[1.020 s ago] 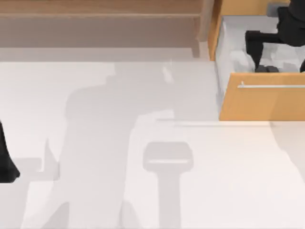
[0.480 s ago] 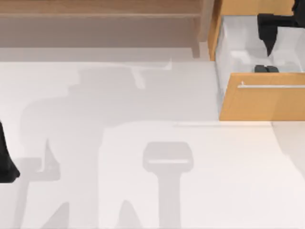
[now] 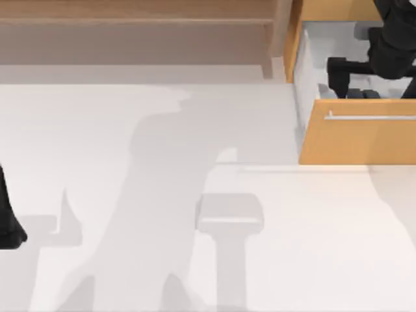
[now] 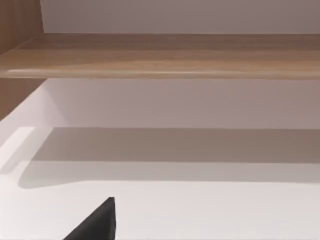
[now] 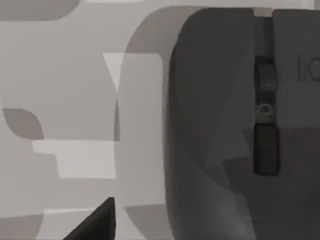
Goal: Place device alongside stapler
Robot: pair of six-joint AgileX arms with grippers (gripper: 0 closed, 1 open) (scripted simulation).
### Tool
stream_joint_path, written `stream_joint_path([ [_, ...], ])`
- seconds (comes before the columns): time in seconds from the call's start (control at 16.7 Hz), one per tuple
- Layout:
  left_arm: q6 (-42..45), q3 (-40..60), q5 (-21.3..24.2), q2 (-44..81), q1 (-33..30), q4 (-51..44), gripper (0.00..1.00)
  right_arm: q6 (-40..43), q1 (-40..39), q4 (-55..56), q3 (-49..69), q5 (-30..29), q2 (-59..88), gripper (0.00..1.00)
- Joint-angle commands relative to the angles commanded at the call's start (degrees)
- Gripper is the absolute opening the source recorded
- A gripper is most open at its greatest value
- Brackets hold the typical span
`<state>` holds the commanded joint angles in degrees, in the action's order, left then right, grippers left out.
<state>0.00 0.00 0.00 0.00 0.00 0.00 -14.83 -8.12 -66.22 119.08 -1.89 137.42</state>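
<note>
Up at two o'clock in the top view, the right gripper (image 3: 354, 78) hangs inside the open drawer (image 3: 309, 65), right above the dark grey mouse (image 3: 364, 94) behind the orange drawer front (image 3: 357, 140); its jaw state cannot be told. The left arm (image 3: 8, 218) sits parked at nine o'clock.

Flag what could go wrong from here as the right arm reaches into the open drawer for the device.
1. The device lies tight against the inside of the orange drawer front, so the right gripper may strike that panel while closing.
2. The right wrist view shows the device very near, so a small offset could push it instead of grasping it.
3. Lifting out, the arm could catch the drawer wall.

The left gripper sits parked at the table's left edge.
</note>
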Motion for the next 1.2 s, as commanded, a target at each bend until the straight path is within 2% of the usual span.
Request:
stream_joint_path([
  [0.18, 0.00, 0.00, 0.00, 0.00, 0.00, 0.00, 1.00, 0.22, 0.23, 3.97, -0.51, 0.23, 2.95, 1.00],
  [0.48, 0.00, 0.00, 0.00, 0.00, 0.00, 0.00, 1.00, 0.26, 0.26, 4.33, -0.58, 0.25, 3.34, 1.00],
  [1.2, 0.00, 0.00, 0.00, 0.00, 0.00, 0.00, 1.00, 0.26, 0.26, 4.33, -0.58, 0.25, 3.34, 0.10],
])
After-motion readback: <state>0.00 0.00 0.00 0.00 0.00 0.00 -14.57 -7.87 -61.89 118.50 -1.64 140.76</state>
